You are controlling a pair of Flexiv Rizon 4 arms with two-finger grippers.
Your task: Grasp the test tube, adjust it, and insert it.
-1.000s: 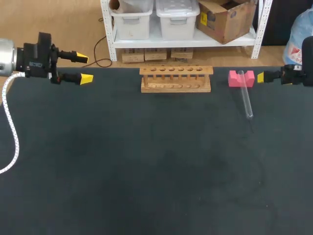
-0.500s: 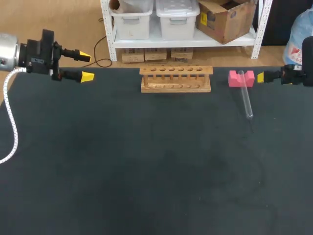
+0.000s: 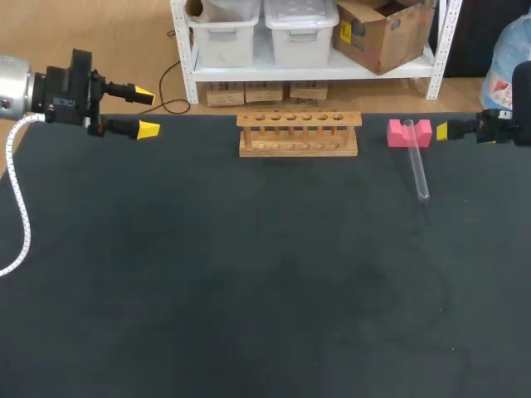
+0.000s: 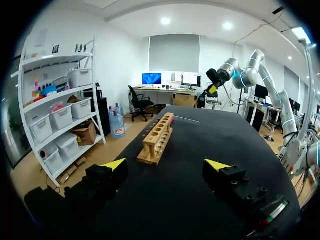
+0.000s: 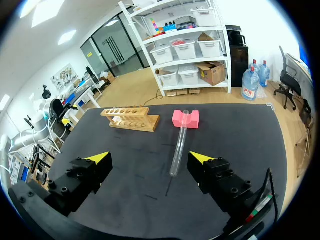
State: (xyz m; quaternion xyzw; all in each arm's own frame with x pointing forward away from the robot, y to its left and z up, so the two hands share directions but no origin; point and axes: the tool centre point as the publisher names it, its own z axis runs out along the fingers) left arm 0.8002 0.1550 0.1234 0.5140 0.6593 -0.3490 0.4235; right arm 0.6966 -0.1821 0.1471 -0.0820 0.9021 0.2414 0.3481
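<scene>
- Step: pre-grasp. Nothing is held yet, so grasp, adjust and insert are all still to do.
- Tube (image 3: pixel 417 170): clear glass, lying on the table (image 3: pixel 249 274) at the right. Its far end is propped in the notch of the pink block (image 3: pixel 409 133) and its near end is down on the mat, so it sits at a slight tilt.
- Rack (image 3: pixel 299 134): wooden, w/ a row of holes, all of which look unfilled. It stands at the back middle, left of the block and well apart from the tube.
- R gripper (image 5: pixel 150 159): fingers spread wide, holding nothing. In its wrist view the tube lies ahead of it, roughly in line w/ the gap btwn the fingers, w/ no contact. In the head view it sits just right of the block at the table's far right edge.
- L gripper (image 3: pixel 144 114): fingers also spread, holding nothing. It is at the far left back corner, well away from the rack and tube; the rack shows ahead of it in its wrist view.
- Next, prob.: R arm comes down over the tube mid-length, fingers straddling it crosswise, then closes gently.
- Needs: a square approach, since glass is slick and round and could roll off the block if nudged.
- After that: turn the tube upright, maybe w/ L arm helping, then line it up over a rack hole.
</scene>
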